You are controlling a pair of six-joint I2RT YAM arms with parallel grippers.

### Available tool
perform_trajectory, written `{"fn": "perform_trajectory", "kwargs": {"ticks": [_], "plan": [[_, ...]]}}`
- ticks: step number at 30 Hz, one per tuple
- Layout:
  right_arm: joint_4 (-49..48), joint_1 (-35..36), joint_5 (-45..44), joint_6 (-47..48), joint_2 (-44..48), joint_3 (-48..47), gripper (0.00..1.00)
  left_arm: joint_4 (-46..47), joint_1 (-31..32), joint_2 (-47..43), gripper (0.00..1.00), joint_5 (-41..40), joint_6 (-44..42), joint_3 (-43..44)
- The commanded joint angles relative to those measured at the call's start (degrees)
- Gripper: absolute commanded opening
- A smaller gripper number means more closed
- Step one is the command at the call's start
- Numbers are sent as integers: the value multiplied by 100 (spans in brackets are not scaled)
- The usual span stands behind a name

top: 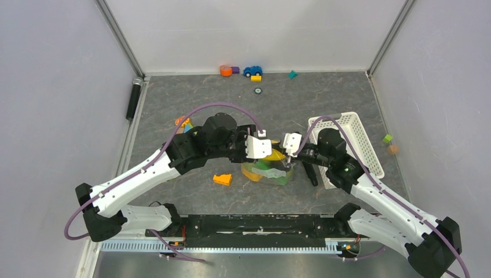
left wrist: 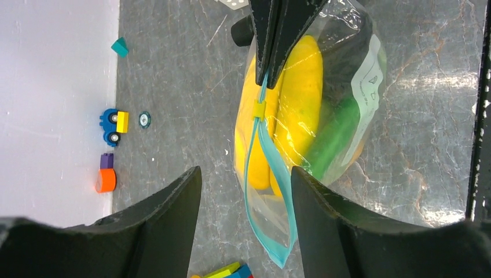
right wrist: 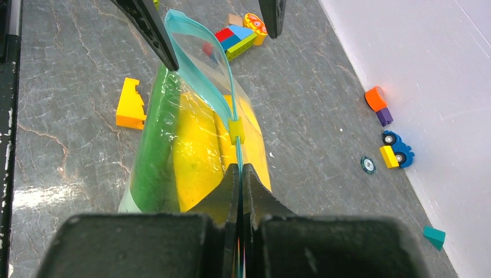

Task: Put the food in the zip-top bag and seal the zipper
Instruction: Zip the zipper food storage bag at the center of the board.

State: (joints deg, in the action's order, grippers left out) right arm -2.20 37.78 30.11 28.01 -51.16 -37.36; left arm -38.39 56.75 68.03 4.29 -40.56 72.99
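My right hand [right wrist: 239,169] is pinched shut on one end of the teal zipper [right wrist: 230,87]. I judge that this grip anchors the zip-top bag [left wrist: 347,69], so that the floppy plastic stands taut on the tabletop [top: 324,104] between the two arms. My left hand [left wrist: 246,174] is spread wide and holds nothing. Its fingers straddle the far end of the strip, where the two teal lips gape apart. From the one yellow slider [left wrist: 260,109] back to my right hand the strip runs as a single line, so the seal looks only partly made. The food is inside: I count two yellow pieces [left wrist: 301,87] and one long green pod [left wrist: 339,130], and the crinkled plastic may hide more. Outside the bag lie one orange wedge [right wrist: 130,104], one white basket [top: 353,145] and one toy car [top: 252,70].
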Motion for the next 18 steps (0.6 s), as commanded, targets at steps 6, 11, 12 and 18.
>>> {"fn": "perform_trajectory", "kwargs": {"ticks": [6, 11, 12, 18], "plan": [[-536, 19, 339, -104, 40, 78, 0, 1351, 10, 218, 63, 460, 484, -300], [-707, 21, 347, -286, 89, 157, 0, 1234, 11, 551, 54, 640, 495, -147], [-732, 19, 323, -299, 105, 167, 0, 1193, 9, 591, 52, 655, 475, -138], [-815, 19, 363, -331, 159, 203, 0, 1165, 9, 606, 33, 642, 494, -202]]}}
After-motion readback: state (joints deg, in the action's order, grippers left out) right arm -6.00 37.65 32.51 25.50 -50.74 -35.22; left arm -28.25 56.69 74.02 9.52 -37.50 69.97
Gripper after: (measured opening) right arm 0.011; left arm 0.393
